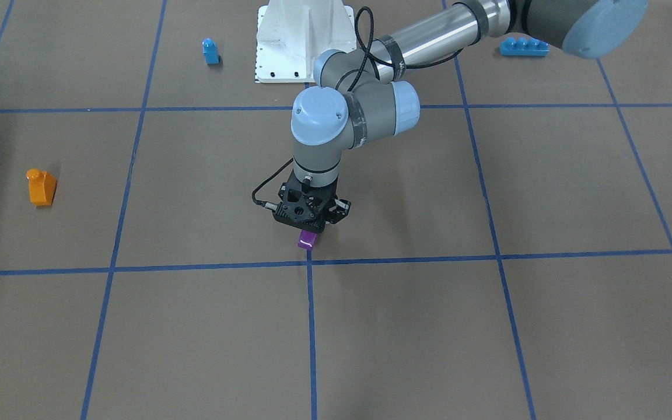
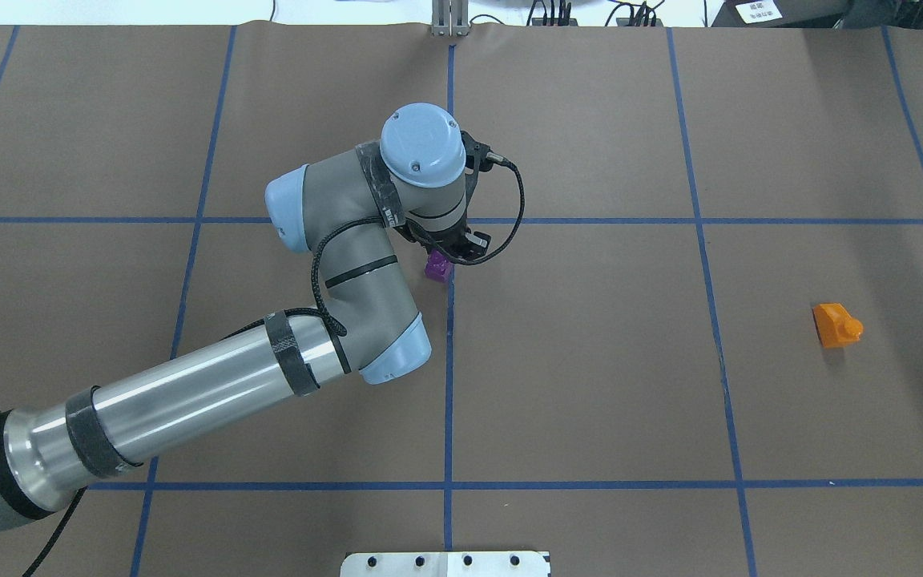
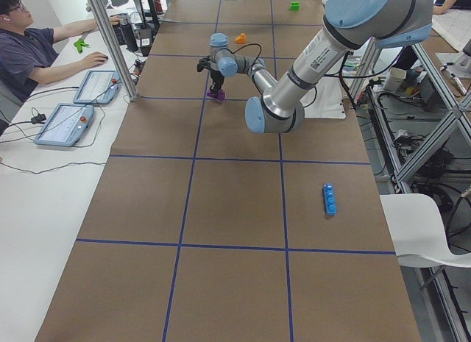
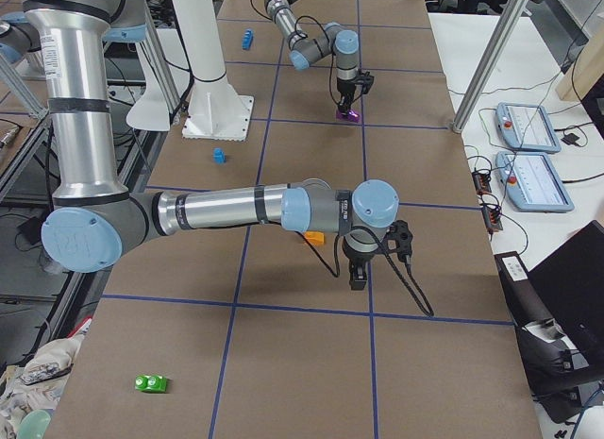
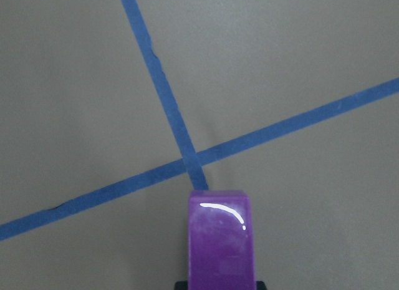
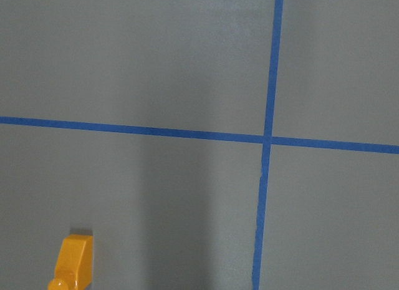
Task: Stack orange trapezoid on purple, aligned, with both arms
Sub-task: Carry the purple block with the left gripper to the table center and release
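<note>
My left fingers [image 1: 315, 226] grip the purple [image 1: 306, 239] mid-table [image 1: 487, 350]. The orange trapezoid [image 1: 41, 188] lies well apart, unstacked (right fingers [image 4: 360, 274] near it, opening unclear). I judge 0 of 1 stack done.

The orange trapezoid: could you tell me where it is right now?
In the overhead view the orange trapezoid lies on the view's right side, far to the right of the purple brick near the centre.
</note>
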`<state>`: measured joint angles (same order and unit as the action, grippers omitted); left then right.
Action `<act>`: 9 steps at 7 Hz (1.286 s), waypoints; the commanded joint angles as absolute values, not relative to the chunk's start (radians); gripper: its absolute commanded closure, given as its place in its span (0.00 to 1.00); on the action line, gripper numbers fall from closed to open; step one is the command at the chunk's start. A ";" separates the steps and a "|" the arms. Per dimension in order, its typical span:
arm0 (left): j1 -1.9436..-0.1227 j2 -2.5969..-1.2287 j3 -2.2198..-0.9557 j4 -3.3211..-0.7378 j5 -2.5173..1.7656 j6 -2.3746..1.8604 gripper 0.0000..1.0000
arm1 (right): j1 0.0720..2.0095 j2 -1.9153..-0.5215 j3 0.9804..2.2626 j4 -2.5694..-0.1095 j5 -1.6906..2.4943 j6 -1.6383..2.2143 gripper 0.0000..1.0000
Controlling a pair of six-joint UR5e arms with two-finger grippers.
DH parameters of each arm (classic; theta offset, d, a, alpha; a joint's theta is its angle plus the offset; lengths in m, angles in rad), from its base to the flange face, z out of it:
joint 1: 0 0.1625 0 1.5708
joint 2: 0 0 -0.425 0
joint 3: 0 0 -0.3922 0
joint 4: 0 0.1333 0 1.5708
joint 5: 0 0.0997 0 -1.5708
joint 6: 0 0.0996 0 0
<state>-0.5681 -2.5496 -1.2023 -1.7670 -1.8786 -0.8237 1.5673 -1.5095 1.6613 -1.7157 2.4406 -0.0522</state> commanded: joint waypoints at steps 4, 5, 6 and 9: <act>-0.560 -2.557 -1.181 -1.782 -1.875 -0.828 0.00 | 1.549 -1.508 1.663 -1.713 2.438 -0.055 0.00; -0.574 -2.578 -1.186 -1.775 -1.878 -0.830 0.00 | 1.540 -1.487 1.666 -1.713 2.434 -0.054 0.00; -0.621 -2.595 -1.193 -1.760 -1.891 -0.830 0.00 | 1.519 -1.477 1.701 -1.712 2.431 -0.001 0.00; -0.759 -2.592 -1.357 -1.492 -1.985 -0.807 0.00 | 1.303 -1.575 1.792 -1.347 2.318 0.454 0.00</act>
